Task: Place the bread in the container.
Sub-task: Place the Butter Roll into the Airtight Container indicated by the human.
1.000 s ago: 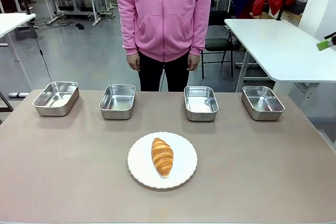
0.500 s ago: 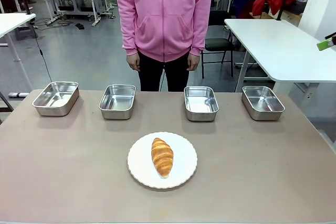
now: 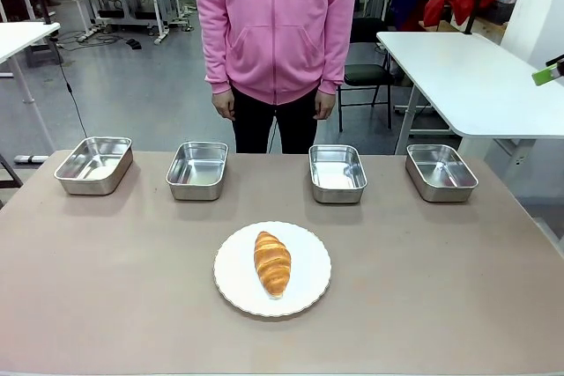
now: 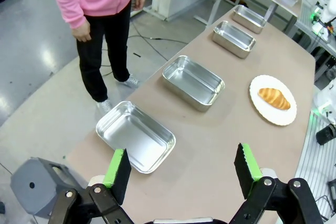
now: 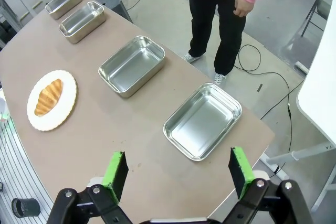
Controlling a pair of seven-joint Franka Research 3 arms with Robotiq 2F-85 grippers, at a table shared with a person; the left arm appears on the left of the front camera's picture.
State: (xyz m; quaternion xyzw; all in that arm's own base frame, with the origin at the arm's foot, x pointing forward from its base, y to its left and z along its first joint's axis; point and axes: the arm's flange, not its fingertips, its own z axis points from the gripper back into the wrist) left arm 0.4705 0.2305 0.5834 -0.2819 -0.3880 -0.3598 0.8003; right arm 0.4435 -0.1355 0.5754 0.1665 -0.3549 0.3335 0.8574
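Nothing has moved in the last second. The bread [image 3: 272, 263] still lies on the white plate [image 3: 233, 286], mid-table toward the robot's edge, so the task is not yet begun. The left hand [image 4: 182, 171] and right hand [image 5: 177, 173] hang open and empty over the table's ends. Four pans [image 3: 196, 170] line the far edge, and which one is meant cannot be told.

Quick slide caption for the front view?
Croissant on white plate before a row of four empty steel pans; person in pink hoodie stands opposite.

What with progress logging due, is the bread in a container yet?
Out. The bread lies on the white plate; the four pans beyond it are empty.
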